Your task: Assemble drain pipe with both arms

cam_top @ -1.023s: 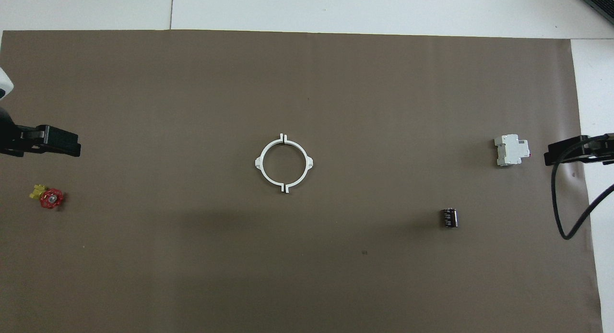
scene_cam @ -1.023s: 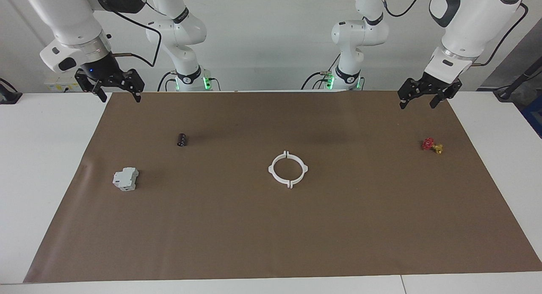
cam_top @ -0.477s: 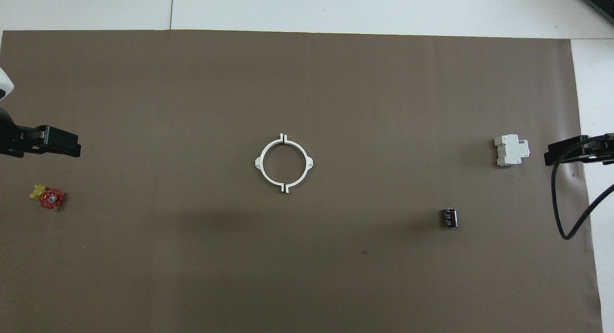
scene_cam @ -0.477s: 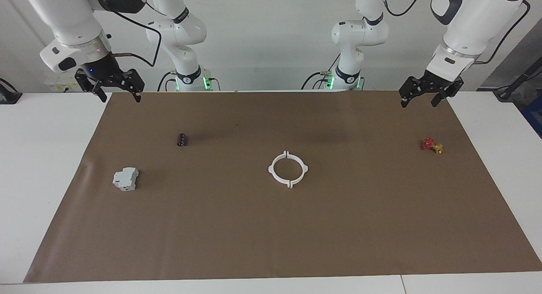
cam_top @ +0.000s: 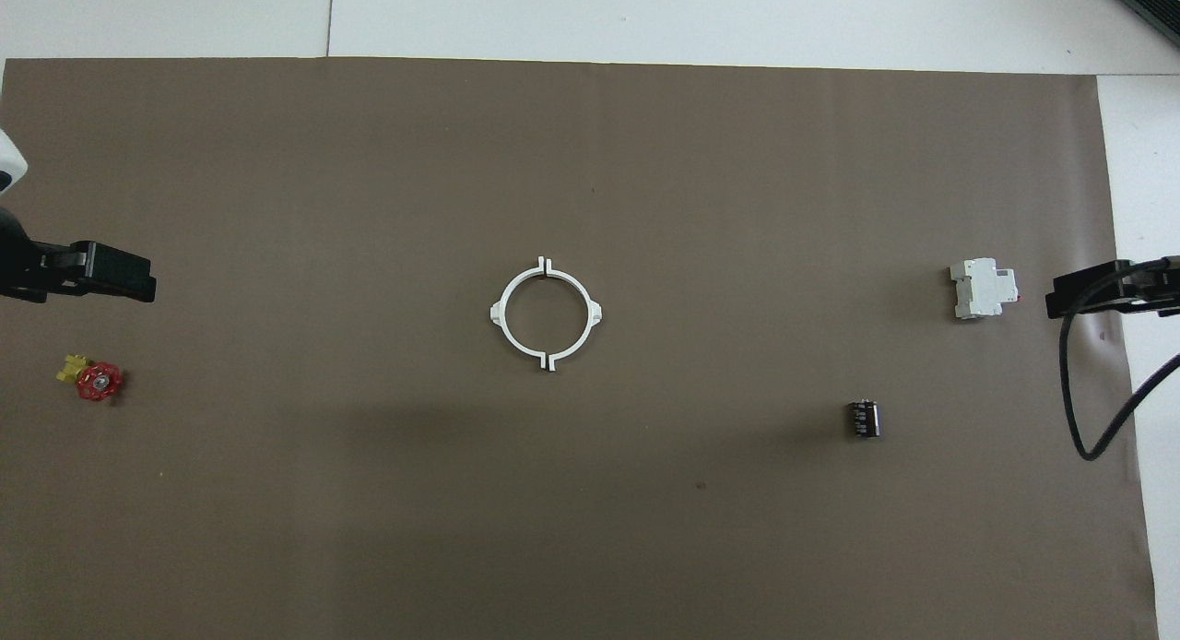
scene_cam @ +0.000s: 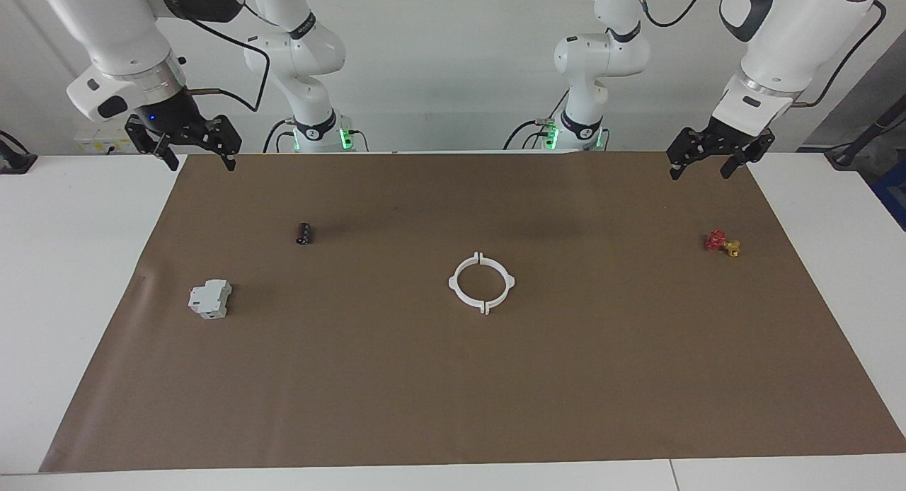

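The drain pipe lies in the middle of the brown mat. Its two white half-rings lie together as one ring with their end tabs meeting. It also shows in the overhead view (cam_top: 498, 314). My left gripper (scene_cam: 699, 172) hangs open and empty in the air over the mat's edge at the left arm's end, near the robots. Only part of it shows in the overhead view (cam_top: 92, 273). My right gripper (scene_cam: 202, 165) hangs open and empty over the mat's edge at the right arm's end (cam_top: 1097, 294). Neither gripper touches the ring.
A grey-white boxy block (scene_cam: 209, 298) (cam_top: 984, 289) and a small black cylinder (scene_cam: 304, 233) (cam_top: 863, 418) lie toward the right arm's end. A red-and-yellow valve (scene_cam: 722, 243) (cam_top: 92, 378) lies toward the left arm's end. The brown mat (scene_cam: 453, 392) covers the white table.
My left gripper has held still since a second ago. The right gripper and the ring have not moved.
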Available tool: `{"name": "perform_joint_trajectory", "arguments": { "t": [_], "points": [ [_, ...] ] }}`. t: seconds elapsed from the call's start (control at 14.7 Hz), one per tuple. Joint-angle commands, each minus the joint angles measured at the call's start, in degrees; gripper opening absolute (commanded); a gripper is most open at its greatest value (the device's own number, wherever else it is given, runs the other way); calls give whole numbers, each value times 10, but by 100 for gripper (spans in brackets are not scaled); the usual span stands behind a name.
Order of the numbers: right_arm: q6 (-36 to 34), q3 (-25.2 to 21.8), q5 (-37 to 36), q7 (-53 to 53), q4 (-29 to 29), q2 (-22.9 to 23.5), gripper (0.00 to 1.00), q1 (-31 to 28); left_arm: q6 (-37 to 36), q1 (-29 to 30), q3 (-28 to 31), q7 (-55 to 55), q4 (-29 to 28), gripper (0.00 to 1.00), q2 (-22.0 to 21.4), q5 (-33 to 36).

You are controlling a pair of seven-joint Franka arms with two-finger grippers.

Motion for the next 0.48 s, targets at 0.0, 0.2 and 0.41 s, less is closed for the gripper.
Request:
{"name": "perform_joint_trajectory", "arguments": {
  "t": [0.0,0.2,0.41],
  "points": [
    [10,3,-5,5,-19,-16,100,-4,3,4,-2,-4,-5,100,-4,-7],
    [10,3,-5,6,-19,-16,100,-3,4,4,-3,-4,-5,100,-4,-7],
    [10,3,-5,6,-19,-16,100,-3,11,4,-6,-5,-5,100,-4,-7]
  ]
}}
